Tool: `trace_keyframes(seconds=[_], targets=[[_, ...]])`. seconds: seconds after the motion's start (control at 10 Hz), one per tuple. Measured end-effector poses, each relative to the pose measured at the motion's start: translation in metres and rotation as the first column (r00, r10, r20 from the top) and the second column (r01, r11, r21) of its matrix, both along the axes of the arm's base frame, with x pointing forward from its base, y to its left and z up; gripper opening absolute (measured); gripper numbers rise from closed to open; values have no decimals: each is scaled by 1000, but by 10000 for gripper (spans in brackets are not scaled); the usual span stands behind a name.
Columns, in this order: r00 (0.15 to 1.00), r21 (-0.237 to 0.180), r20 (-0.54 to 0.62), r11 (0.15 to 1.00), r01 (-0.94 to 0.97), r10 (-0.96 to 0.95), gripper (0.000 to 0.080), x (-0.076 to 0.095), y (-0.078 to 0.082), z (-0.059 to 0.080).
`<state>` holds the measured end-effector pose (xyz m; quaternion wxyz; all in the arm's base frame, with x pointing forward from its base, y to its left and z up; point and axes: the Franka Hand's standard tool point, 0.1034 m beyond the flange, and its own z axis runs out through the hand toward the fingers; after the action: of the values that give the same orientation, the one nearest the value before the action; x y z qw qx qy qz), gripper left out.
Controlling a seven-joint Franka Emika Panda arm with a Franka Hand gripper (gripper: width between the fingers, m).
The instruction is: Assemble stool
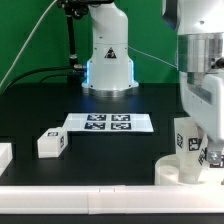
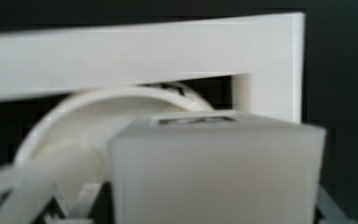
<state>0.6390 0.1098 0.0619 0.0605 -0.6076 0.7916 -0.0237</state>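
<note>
The round white seat (image 1: 181, 170) lies at the front of the exterior view's right, against the white border. My gripper (image 1: 204, 151) is shut on a white stool leg (image 1: 190, 139) with a square tag and holds it upright on or just above the seat. In the wrist view the leg (image 2: 213, 165) fills the foreground and the curved seat (image 2: 98, 118) shows behind it. The fingertips are mostly hidden by the leg. A second loose leg (image 1: 52, 143) with tags lies on the black table at the exterior view's left.
The marker board (image 1: 108, 122) lies flat mid-table in front of the robot base (image 1: 108, 60). A white border block (image 1: 90, 204) runs along the front edge and shows in the wrist view (image 2: 158, 52). Another white block (image 1: 4, 155) sits at the far left edge.
</note>
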Motion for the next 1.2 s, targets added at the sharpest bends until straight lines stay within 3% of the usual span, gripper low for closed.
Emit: trace_keyframes(seconds=[0.1, 0.4, 1.0, 1.2], targets=[[988, 23, 5, 988, 153, -153, 337, 1, 1, 0], [920, 140, 113, 922, 360, -376, 337, 2, 5, 1], [880, 186, 112, 880, 438, -462, 337, -1, 6, 0], [795, 242, 135, 798, 552, -591, 337, -2, 4, 0]])
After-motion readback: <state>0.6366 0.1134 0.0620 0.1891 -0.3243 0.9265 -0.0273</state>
